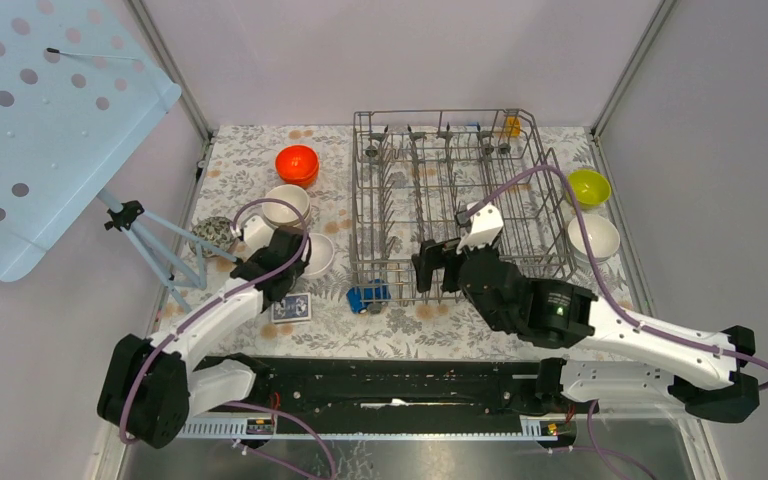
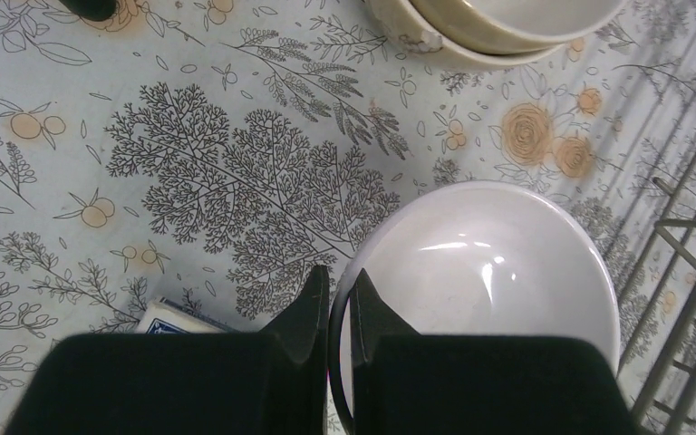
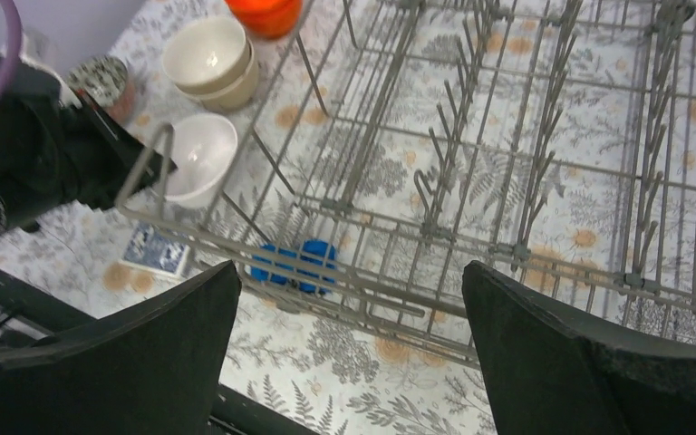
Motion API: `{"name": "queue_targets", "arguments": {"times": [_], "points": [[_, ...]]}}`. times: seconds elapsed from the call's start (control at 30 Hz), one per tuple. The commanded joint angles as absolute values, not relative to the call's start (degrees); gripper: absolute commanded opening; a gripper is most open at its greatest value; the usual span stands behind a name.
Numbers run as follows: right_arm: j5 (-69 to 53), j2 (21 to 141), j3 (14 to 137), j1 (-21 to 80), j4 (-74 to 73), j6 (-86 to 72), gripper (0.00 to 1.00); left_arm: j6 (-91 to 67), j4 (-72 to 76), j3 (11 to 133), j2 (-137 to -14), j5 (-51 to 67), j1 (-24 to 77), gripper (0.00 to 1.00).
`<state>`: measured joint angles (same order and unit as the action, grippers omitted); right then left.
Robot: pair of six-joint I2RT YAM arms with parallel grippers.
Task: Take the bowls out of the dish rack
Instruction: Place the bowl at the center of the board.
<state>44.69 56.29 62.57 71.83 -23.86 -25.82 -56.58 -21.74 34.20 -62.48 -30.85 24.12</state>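
Now | glossy round white bowl (image 2: 498,272) | left jaws pinch rim | wire dish rack (image 1: 400,200)

L wrist cam: white bowl (image 2: 489,272) was cut off at the btm edge. Its near rim ran between the left gripper (image 2: 340,281) fingers and vanished behind the gripper body. Beige bowls (image 2: 498,27), stacked ahead of the fingertips, were cropped at the top edge, only lower parts showing. Card box (image 2: 168,319), just outside one finger, was mostly hidden; one corner showed. Dish rack (image 2: 689,272), off to the other side: a few wires only.

R wrist cam: orange bowl (image 3: 267,11), far ahead of the right gripper (image 3: 349,272), was cropped at top. Toy car (image 3: 294,263), just ahead of its fingers, sat partly behind rack wires. Left arm (image 3: 36,154) covered part of the white bowl.

Top cam: yellow item (image 1: 511,126) at the rack's corner farthest from both grippers was too small to identify.
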Motion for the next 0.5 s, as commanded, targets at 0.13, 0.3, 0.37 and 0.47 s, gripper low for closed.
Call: {"name": "queue_targets", "arguments": {"times": [0.13, 0.3, 0.37, 0.47], "points": [[42.51, 54.03, 56.92, 71.54, -17.52, -28.33, 1.00, -61.50, -13.42, 34.47, -66.97, -32.50, 22.59, 0.00], [41.86, 52.34, 53.53, 71.54, -15.30, -28.48, 1.00, -61.48, -9.07, 31.63, -67.02, -31.37, 22.59, 0.00], [41.71, 51.55, 52.43, 71.54, -14.99, -28.82, 1.00, -61.21, -8.97, 30.86, -66.99, -32.40, 22.65, 0.00], [41.49, 50.38, 50.99, 71.54, -14.71, -29.43, 1.00, -60.77, -9.67, 30.21, -66.68, -34.73, 22.68, 0.00]]}}
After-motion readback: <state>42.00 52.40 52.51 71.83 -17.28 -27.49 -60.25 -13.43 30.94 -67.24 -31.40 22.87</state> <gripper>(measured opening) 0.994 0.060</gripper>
